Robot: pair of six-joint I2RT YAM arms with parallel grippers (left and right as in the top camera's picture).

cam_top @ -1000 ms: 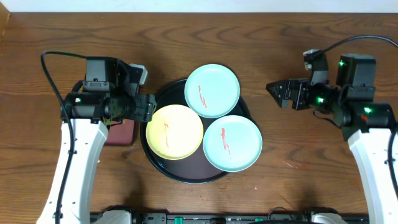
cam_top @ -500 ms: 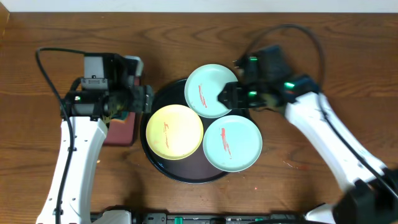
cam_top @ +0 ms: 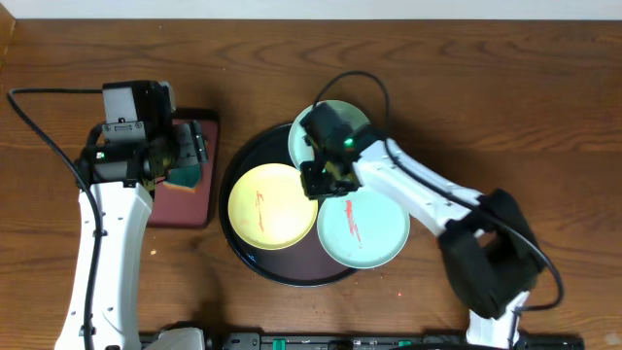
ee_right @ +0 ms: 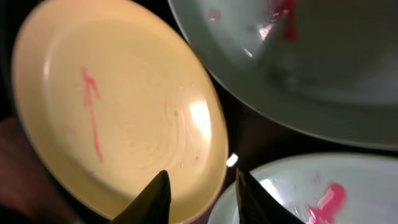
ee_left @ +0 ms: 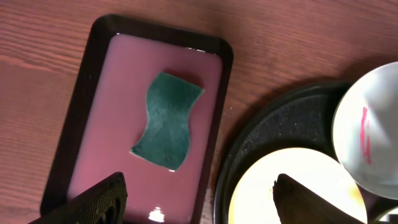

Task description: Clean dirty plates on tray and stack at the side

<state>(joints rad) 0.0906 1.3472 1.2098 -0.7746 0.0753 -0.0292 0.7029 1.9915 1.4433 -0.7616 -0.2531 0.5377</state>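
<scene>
Three plates [cam_top: 273, 206] on tray [cam_top: 255, 268], sponge [ee_left: 166, 120] leftward.

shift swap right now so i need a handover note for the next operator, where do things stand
Left gripper: open, empty, above the green sponge in the dark-red tray.
Right gripper: fingers straddle the yellow plate rim; grip unclear.
Plates: yellow plate, upper mint plate and lower mint plate all on the black tray, all red-smeared.
Done: nothing wiped or stacked.
Left: wipe all three, stack beside the tray.
</scene>
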